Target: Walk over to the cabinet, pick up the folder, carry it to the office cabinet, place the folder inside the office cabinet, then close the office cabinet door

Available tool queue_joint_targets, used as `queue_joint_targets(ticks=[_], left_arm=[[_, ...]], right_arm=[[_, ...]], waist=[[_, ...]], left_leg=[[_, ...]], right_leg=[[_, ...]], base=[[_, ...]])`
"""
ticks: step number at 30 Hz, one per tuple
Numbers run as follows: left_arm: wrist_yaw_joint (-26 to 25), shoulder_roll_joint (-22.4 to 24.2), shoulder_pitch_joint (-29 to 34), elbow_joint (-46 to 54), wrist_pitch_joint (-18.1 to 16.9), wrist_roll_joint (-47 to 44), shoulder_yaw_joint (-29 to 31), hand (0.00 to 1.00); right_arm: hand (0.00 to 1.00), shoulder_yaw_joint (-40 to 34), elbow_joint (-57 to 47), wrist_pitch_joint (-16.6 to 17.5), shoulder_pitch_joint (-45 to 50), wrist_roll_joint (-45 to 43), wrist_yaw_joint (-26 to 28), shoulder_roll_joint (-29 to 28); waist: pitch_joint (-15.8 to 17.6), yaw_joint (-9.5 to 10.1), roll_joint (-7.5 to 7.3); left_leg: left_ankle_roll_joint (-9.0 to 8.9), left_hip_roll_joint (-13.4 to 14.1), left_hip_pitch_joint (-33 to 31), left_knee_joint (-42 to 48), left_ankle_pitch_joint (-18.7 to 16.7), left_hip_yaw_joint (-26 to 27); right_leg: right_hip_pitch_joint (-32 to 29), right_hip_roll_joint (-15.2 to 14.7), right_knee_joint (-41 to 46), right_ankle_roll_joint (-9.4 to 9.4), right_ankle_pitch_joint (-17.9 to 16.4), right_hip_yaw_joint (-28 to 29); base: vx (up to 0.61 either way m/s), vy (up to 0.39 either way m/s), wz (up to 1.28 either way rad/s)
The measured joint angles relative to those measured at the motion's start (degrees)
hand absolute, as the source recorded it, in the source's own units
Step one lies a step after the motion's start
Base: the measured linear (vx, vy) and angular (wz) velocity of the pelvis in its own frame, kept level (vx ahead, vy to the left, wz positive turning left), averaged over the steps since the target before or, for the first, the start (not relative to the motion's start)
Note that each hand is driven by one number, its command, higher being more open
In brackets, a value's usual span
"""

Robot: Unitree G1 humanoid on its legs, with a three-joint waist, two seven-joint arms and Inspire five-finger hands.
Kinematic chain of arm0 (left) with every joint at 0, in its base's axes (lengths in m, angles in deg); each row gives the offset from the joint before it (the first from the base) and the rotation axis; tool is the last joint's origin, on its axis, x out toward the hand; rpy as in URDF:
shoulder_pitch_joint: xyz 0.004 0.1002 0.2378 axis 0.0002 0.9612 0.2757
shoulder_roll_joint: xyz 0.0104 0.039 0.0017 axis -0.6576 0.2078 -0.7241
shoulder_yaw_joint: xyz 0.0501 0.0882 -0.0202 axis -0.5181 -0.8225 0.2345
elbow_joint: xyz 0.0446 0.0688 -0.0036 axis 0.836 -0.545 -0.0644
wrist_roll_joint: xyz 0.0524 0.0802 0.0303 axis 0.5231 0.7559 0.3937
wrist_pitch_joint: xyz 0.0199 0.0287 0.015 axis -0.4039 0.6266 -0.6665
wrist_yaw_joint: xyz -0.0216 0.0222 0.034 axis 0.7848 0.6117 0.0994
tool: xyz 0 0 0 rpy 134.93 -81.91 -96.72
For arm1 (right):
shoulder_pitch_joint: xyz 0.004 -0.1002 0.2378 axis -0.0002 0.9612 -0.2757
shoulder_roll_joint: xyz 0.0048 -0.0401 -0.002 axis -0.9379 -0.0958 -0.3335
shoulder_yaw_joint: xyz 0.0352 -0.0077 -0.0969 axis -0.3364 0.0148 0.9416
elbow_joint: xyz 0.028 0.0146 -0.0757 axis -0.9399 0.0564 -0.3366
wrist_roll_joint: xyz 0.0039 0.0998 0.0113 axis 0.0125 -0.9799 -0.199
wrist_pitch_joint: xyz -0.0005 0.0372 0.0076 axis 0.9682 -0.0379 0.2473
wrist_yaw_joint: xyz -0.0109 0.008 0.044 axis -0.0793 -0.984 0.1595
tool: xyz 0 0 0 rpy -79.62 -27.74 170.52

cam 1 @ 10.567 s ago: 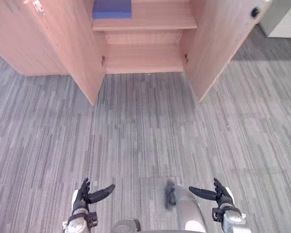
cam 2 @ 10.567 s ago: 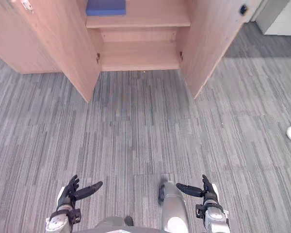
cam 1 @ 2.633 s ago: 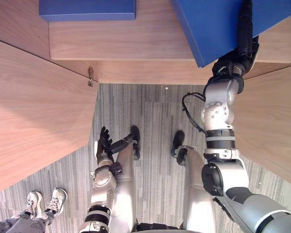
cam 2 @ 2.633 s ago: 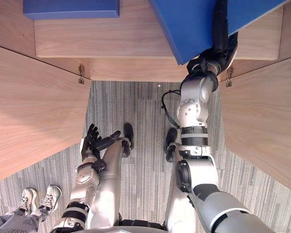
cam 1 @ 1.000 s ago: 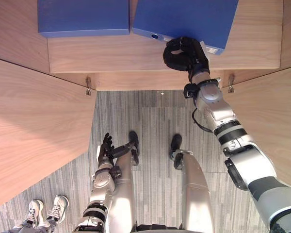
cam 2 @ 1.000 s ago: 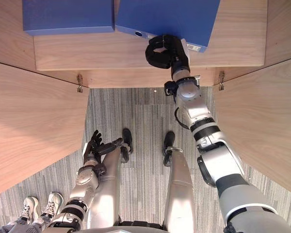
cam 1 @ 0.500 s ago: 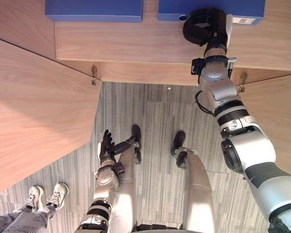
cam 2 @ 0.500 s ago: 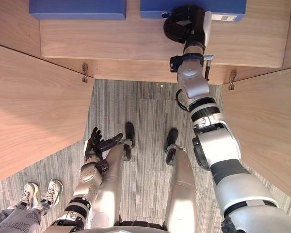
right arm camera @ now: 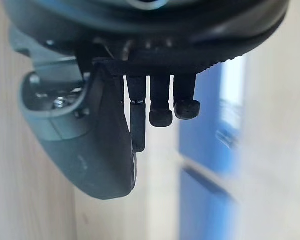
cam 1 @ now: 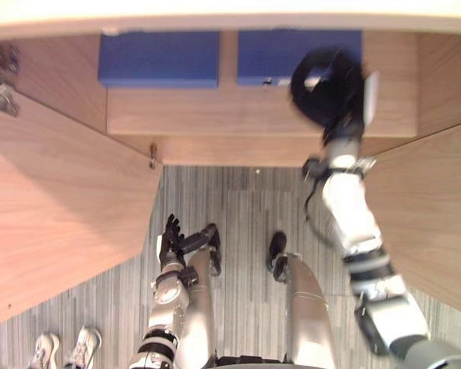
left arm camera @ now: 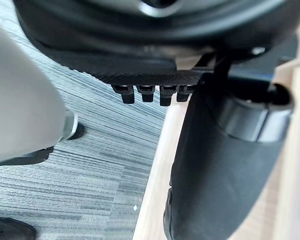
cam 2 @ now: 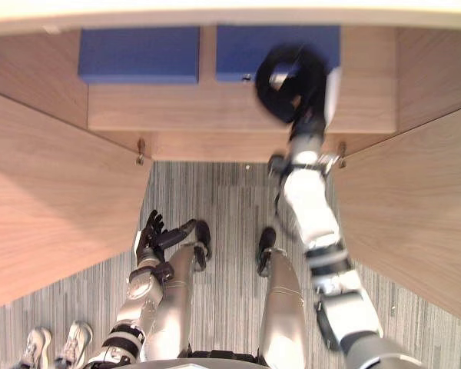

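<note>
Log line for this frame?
right blue folder: on cabinet shelf | right hand: by that folder | left hand: low, open | doors: open

Folder (cam 1: 265,54) blue; cabinet (cam 1: 61,215) pale wood-grain; carpet (cam 1: 246,207) grey, apparently streaked.

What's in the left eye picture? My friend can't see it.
The robot's right hand is in front of the right blue folder, which lies beside the left blue folder on a wooden cabinet shelf. The left hand hangs open low over grey carpet, between the cabinet's open doors.

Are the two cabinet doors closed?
No, the left door and the right door both stand open, swung out from the shelf.
</note>
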Motion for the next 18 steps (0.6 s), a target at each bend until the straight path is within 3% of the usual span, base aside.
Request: queue_joint_targets(ticks=[2, 6, 7, 12, 18], left_arm=[[0.55, -1.97, 1.13, -3.94, 0.52, 1.27, -0.75, 1.0], [1.55, -4.88, 5.1, -9.16, 1.88, 2.84, -0.48, 1.0], [1.68, -4.97, 6.2, -10.29, 2.06, 3.54, -0.22, 1.0], [2.71, -4.94, 9.1, -12.49, 2.55, 5.59, 1.43, 1.0], [3.77, -4.9, 9.07, -14.79, 2.98, 6.84, 2.55, 1.0]], right_arm=[[0.0, 1.23, 2.37, -0.17, 10.37, 2.22, 3.7, -1.36], [0.0, -2.67, 11.82, -0.77, 20.96, 8.88, 7.39, -4.29], [1.0, -5.15, 15.32, -1.04, 22.95, 10.18, 7.6, -5.23], [1.0, -15.46, 34.72, -2.63, 25.12, 12.65, 7.31, -7.1], [1.0, -23.05, 46.28, -4.76, 26.08, 8.99, 6.01, -7.98]], waist=[[-1.77, -0.24, -0.59], [-5.02, -1.91, -2.54], [-6.9, -2.46, -2.74], [-13.37, -3.44, -3.24], [-16.59, -4.16, -3.24]], left_leg=[[-0.38, -0.37, 4.65, -4.95, 1.25, 0.5], [0.35, -1.0, 13.03, -13.0, 3.64, 3.38], [0.45, -1.36, 14.87, -14.74, 3.81, 4.2], [0.47, -2.72, 25.7, -23.52, 4.84, 8.75], [0.54, -4.04, 31.95, -28.39, 5.75, 10.12]], right_leg=[[4.5, 0.74, -5.37, 0.53, 1.68, 0.11], [12.08, 1.94, -14.8, 0.97, 6.0, 2.01], [13.84, 2.16, -17.35, 1.31, 6.93, 2.65], [22.98, 2.51, -26.86, 2.73, 10.09, 5.92], [27.69, 2.32, -30.17, 3.23, 10.92, 7.33]], base=[[0.13, -0.007, -0.1], [0.18, 0.016, -0.3], [0.17, 0.056, -0.29], [0.16, 0.053, -0.38], [0.04, 0.033, -0.15]])
